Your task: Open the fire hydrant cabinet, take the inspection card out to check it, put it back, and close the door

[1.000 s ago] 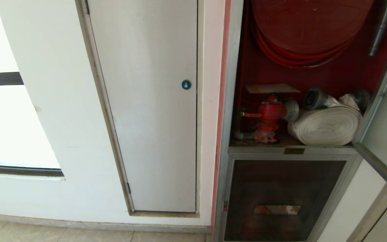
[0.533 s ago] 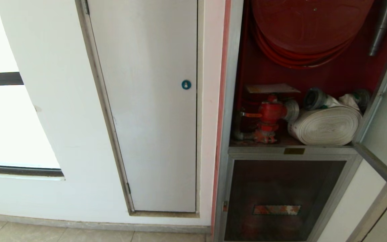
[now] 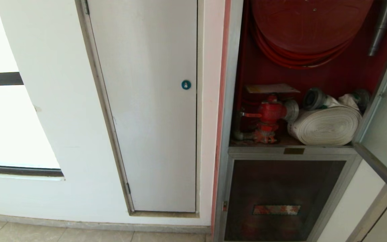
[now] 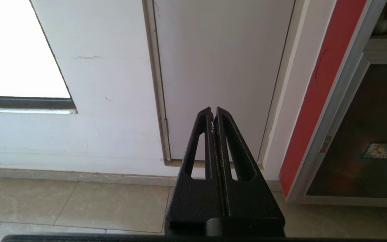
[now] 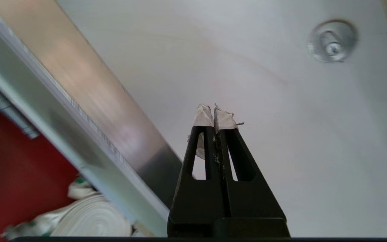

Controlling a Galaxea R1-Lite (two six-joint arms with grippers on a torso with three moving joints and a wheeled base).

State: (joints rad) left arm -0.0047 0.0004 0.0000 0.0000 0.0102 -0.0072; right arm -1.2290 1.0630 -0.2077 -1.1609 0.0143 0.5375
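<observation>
With the inspection card (image 3: 272,88) lying atop the valve (image 3: 270,116) inside the open fire hydrant cabinet (image 3: 233,101), the clenched, empty right claw (image 5: 214,112) beside the door (image 5: 89,101) risks striking its frame.

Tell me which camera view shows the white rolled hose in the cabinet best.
The head view shows the white rolled hose best: the whole roll lies on the cabinet shelf beside the red valve. The right wrist view catches only part of it, blurred, past the door frame. The left wrist view does not show it.
</observation>
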